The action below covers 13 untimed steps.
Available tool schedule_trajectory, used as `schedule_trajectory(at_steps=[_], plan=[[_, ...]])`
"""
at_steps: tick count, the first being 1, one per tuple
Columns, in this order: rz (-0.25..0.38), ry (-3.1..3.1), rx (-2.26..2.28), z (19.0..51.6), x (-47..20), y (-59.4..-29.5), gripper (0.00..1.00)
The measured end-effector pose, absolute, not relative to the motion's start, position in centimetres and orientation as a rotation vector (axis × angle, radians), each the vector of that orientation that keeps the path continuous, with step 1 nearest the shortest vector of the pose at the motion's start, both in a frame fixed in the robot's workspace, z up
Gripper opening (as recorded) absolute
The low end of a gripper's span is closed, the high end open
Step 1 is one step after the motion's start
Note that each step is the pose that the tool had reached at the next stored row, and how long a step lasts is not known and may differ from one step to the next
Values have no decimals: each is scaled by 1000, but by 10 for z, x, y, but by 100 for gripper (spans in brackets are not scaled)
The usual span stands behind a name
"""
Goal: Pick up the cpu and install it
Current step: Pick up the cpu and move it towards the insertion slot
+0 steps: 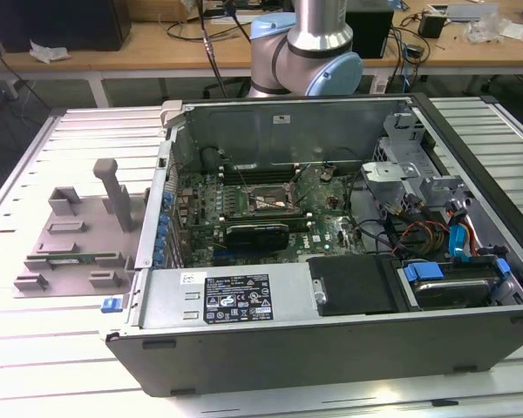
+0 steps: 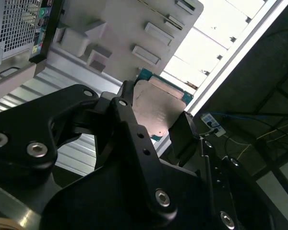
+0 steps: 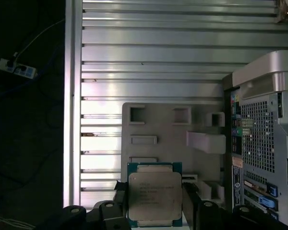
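While my end effector (image 3: 155, 203) is clamped on two opposite edges of the cpu (image 3: 155, 194), I hold the chip in the air with its silvery top showing in both wrist views. Below it lies the grey plastic fixture (image 1: 70, 248), at the exterior view's left on the slatted counter (image 1: 35, 374). Just beside it, to the right, stands the open computer case (image 1: 331, 357), with the metal-framed socket (image 1: 266, 200) inside.

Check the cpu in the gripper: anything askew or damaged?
Nothing stands out. In both wrist views the cpu sits square in the gripper, clamped at two opposite edges, with no visible chips or bends. The grey fixture lies behind it, and the computer case stands apart from it.
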<state>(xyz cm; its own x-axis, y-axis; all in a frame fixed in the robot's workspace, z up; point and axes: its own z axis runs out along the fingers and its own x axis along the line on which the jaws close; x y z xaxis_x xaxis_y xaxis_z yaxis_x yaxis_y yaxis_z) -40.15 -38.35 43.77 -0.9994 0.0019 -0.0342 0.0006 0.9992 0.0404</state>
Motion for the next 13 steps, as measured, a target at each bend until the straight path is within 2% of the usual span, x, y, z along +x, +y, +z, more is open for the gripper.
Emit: schedule_trajectory(at_steps=[13], plan=[[63, 3107, 2, 438, -361, -384, 54]])
